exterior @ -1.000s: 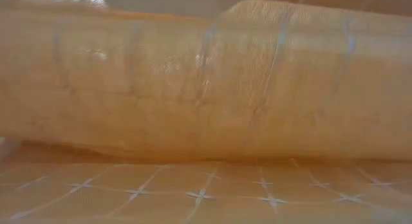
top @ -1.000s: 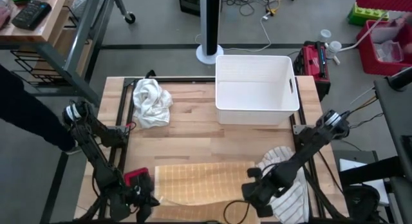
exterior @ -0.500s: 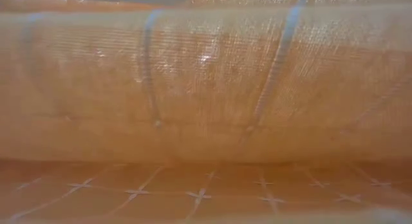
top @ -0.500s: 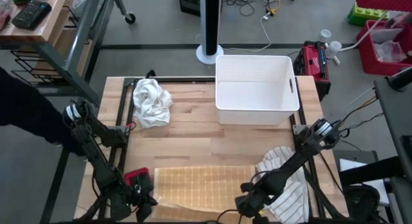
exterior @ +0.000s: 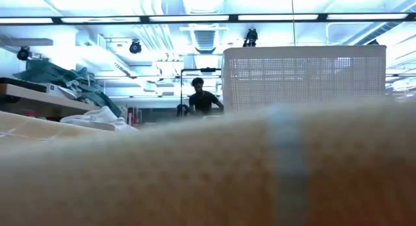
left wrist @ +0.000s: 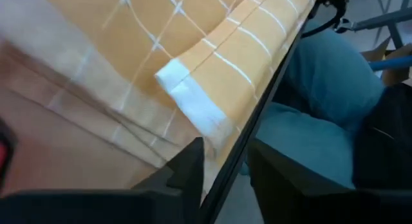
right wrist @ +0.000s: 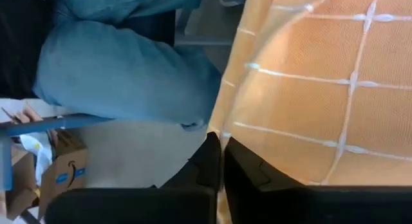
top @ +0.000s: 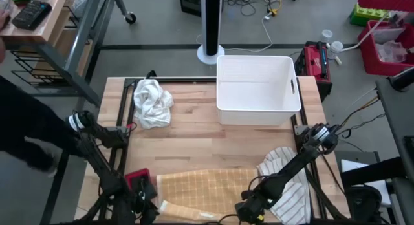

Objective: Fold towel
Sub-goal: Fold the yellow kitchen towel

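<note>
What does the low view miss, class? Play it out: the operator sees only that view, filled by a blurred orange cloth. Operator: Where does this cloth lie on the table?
Observer: The orange towel lies flat along the table's near edge, between the two arms.
Operator: Is anything gripping it?
Observer: The right pincer is shut on the towel's near edge.
Operator: And the other arm?
Observer: The left pincer stands open at the towel's near-left corner, beside its white hem.
</note>
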Motion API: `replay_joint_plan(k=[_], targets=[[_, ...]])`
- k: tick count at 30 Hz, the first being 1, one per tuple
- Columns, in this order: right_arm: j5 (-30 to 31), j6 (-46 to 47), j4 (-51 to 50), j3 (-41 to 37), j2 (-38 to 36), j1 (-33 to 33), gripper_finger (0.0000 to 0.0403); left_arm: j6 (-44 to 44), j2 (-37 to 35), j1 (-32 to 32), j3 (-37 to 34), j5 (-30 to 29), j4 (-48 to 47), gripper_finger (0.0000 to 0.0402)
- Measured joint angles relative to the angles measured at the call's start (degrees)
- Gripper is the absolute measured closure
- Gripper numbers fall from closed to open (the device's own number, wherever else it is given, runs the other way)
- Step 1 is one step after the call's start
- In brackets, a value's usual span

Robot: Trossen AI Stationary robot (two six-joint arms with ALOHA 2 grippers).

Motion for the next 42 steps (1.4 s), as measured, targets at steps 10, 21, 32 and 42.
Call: replay_joint_plan(k=[10,21,32,42], targets=[[-3.00,3.96,0.13,0.07,-0.47,0.03,0.0260,-0.07,2.67,-1.46,4.83,-0.15,-0.05,0.0241],[-1.20,4.88,-4.01,0.15,-4.10,0.18,0.0197,0.11,2.56,-2.53,17.78,-2.95,-24.91,0.0255],[27.07,0.83,-17.96,0.12,-7.60,0.57,0.0220,13.57,3.11,2.31,23.59,-29.89,-35.16,0.0291],[36.50,-1.09,-17.19,-0.07,-4.81,0.03,0.0304,10.63,3.17,13.41,10.29,-10.87,-26.99,0.0334]])
